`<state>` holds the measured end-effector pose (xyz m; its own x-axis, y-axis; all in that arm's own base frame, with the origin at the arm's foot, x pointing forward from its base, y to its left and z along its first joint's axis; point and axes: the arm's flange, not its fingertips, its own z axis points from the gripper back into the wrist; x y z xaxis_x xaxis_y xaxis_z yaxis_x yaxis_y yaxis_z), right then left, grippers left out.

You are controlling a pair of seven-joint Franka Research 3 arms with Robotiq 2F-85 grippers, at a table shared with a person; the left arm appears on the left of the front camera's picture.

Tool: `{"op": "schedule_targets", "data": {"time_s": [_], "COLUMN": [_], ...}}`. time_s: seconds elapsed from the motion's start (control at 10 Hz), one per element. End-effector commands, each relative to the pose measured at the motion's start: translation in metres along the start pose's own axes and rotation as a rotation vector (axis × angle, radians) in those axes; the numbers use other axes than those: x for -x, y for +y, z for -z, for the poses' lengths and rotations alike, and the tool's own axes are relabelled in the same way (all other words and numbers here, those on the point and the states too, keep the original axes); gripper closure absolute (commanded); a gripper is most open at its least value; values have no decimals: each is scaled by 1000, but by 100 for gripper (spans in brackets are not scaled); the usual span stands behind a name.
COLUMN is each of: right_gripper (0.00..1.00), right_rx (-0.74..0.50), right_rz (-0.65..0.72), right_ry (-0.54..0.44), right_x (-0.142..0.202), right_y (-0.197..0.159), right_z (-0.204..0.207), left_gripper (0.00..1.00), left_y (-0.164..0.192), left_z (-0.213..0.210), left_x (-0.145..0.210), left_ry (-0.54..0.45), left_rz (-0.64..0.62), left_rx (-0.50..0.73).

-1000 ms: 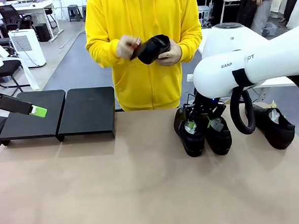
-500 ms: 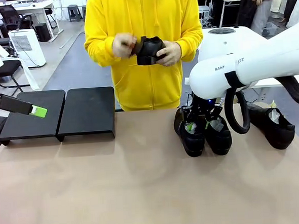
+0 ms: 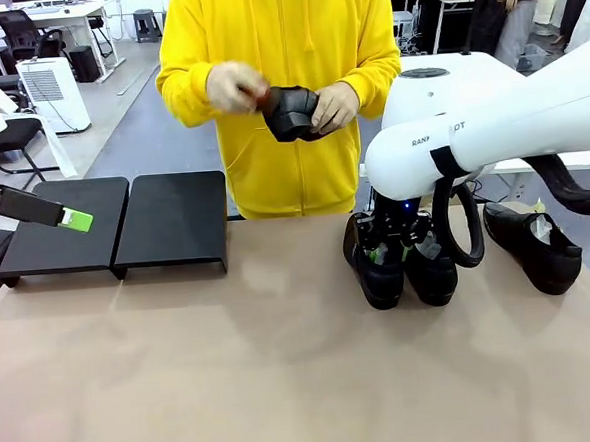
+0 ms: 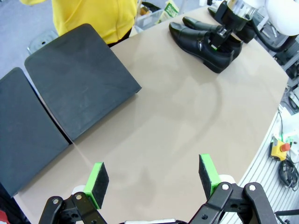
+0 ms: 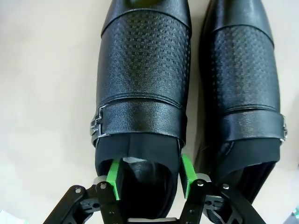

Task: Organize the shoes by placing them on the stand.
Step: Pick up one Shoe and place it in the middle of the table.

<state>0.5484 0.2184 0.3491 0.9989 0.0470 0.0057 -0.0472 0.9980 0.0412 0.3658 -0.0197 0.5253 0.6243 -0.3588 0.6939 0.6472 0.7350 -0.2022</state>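
Toward the far right of the table [image 3: 285, 382], item one: a pair of black shoes set side by side, heels to my edge. My right gripper [image 5: 150, 176] sits at the heel end of the nearer-to-middle shoe [image 5: 145, 70]. Its jaws are part-way apart, one pad down inside the opening and the other outside its wall, in the gap beside the second shoe [image 5: 243, 70]. Whether the pads press yet, I cannot tell. Change over the last second: my right arm has swung in toward the table's middle above that grip point, while both shoes lie where they lay. Item two: a third shoe [image 3: 537, 246], alone by the right edge, unmoved. Item three: a fourth shoe [image 3: 290, 111], off the table in the person's hands [image 3: 336, 106], turned a little since a second ago. Item four: the stand [image 3: 170, 219], two flat platforms at the far left corner, bare as before. Item five: my left gripper [image 4: 154, 179], spread wide and holding nothing, hanging by the left edge beside the stand, unchanged. Reading: no shoe placed so far; the first lift looks about to begin, and the carry runs the table's whole width.
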Motion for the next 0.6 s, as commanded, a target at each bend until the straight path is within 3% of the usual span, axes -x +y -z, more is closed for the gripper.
{"op": "schedule_targets", "data": {"time_s": [0.0,0.2,0.3,0.5], "right_gripper": [55,91,100,100], "right_rx": [31,30,32,31], "right_rz": [10,12,16,27], "right_ry": [-1,-6,-2,18], "right_x": [-7,-6,-5,-3], "right_y": [6,5,5,1], "right_z": [0,0,0,2], "left_gripper": [0,0,0,0], "left_y": [2,2,2,2], "left_z": [0,0,0,0], "left_x": [1,1,1,1], "left_ry": [-14,-14,-14,-14], "left_rz": [10,10,10,10], "left_rx": [21,21,21,21]}}
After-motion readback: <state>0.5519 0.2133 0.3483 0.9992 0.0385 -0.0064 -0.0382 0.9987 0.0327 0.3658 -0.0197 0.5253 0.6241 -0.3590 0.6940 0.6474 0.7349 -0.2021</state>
